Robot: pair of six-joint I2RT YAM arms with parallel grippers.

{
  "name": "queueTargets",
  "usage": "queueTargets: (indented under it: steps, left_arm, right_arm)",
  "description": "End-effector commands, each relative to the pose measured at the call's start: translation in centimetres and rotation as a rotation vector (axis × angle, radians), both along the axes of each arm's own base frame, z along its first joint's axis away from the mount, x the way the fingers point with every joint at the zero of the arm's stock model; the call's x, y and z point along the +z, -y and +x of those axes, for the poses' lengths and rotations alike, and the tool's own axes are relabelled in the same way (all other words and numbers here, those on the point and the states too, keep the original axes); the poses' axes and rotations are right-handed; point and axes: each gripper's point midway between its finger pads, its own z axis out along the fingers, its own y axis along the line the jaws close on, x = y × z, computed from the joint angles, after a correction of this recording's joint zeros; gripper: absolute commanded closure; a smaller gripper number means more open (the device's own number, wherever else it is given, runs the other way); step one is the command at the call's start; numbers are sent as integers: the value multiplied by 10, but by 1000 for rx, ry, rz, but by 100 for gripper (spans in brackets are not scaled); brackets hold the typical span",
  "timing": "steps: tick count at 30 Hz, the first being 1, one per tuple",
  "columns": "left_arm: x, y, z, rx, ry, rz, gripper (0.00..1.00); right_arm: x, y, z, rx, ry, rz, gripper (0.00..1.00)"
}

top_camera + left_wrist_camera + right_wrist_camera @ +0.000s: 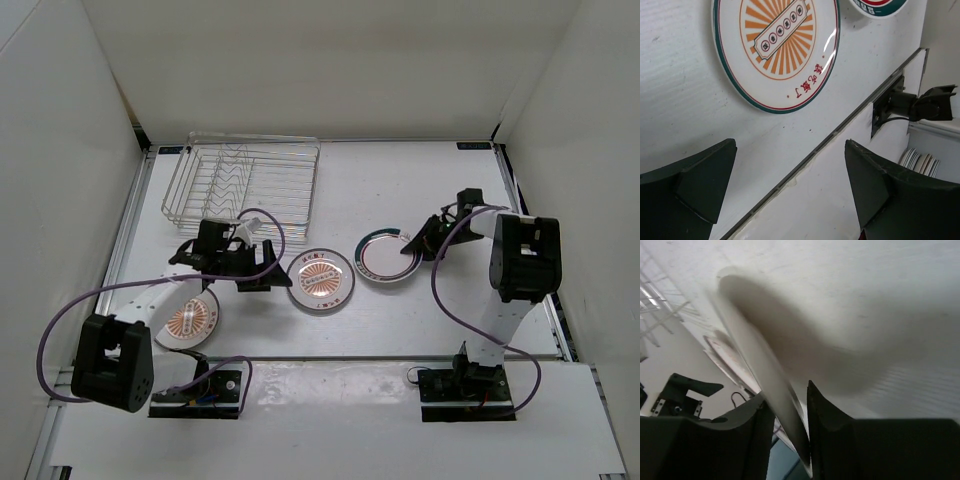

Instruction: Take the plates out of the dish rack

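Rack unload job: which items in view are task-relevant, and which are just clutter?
Job:
- dish rack, no plates in it
- left sunburst plate
- centre sunburst plate
- green-rimmed plate, rim being let go by the right gripper
- left gripper, open

Lying about:
- no loose clutter visible
- only the arms' purple cables and the table

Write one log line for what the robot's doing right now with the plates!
dish rack empty | two sunburst plates on table | left arm jaws open, empty | right arm jaws opening, letting go of green-rimmed plate edge
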Motion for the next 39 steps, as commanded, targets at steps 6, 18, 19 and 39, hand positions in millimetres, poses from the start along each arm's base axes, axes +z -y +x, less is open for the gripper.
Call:
queueTargets:
  steps: [6,18,19,39]
  left_arm:
    - [-26,-5,-20,-26,-18,19,0]
    - [-48,3,-19,-20,-24,14,0]
    - [-46,5,-9,3,12,2,0]
    - [-94,4,31,319,-108,46,14]
  right_arm:
    - [-19,16,-15,31,-101,-104,41]
    - [12,24,-49,-5,-195,-151,10]
    - [19,22,-46,-15,-179,-137,10]
    - [25,29,-47,-62,-145,-66,10]
